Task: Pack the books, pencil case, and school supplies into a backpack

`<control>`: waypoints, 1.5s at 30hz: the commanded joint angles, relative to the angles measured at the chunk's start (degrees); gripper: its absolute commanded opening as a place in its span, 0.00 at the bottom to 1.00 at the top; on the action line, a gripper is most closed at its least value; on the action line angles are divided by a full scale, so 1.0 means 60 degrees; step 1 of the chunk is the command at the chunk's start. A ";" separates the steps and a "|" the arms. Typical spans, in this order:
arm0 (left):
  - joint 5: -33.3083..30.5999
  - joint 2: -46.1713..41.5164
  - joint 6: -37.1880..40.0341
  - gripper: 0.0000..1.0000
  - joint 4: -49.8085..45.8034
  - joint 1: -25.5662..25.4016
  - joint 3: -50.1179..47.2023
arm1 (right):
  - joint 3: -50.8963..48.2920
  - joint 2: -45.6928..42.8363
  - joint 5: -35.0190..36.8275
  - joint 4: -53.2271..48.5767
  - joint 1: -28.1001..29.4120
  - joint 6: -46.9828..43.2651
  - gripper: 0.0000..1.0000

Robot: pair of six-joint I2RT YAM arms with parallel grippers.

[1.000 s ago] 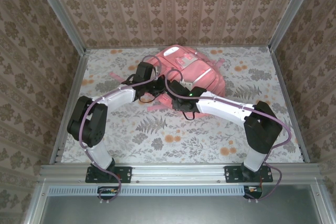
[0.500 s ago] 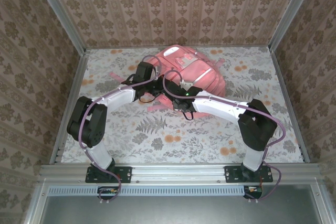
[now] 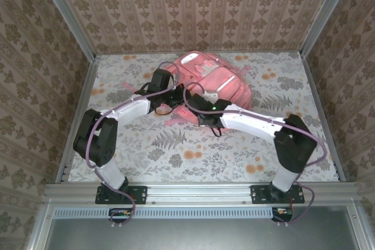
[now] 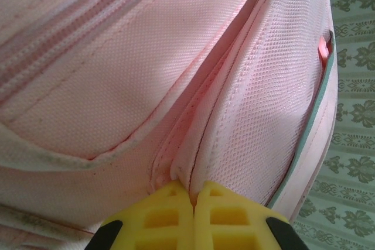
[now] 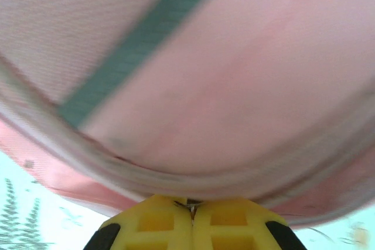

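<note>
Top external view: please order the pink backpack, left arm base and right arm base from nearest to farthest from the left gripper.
1. pink backpack, held by the left gripper, centre.
2. left arm base, near left.
3. right arm base, near right.

A fern-and-flower patterned tabletop (image 3: 176, 156) lies between damask-papered walls (image 3: 193, 10) and aluminium rails (image 3: 199, 190).

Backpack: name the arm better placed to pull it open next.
Right, likely: the right gripper is shut at the backpack's edge, while the left gripper is shut on a seam fold, anchoring it.
</note>
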 commanded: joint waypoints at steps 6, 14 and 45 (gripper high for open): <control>-0.0361 -0.0404 0.0781 0.00 -0.0651 0.0380 0.0241 | -0.1111 -0.2111 -0.1152 0.0095 -0.1952 -0.2081 0.00; -0.0960 -0.1026 0.0886 0.19 -0.1470 0.0609 0.0158 | -0.0303 -0.1267 -0.5404 0.1240 -0.1782 -0.3021 0.00; -0.1274 -0.3106 -0.3170 0.35 0.0970 0.1151 -0.3140 | 0.2931 0.1957 -0.7730 0.2009 -0.0681 -0.2472 0.00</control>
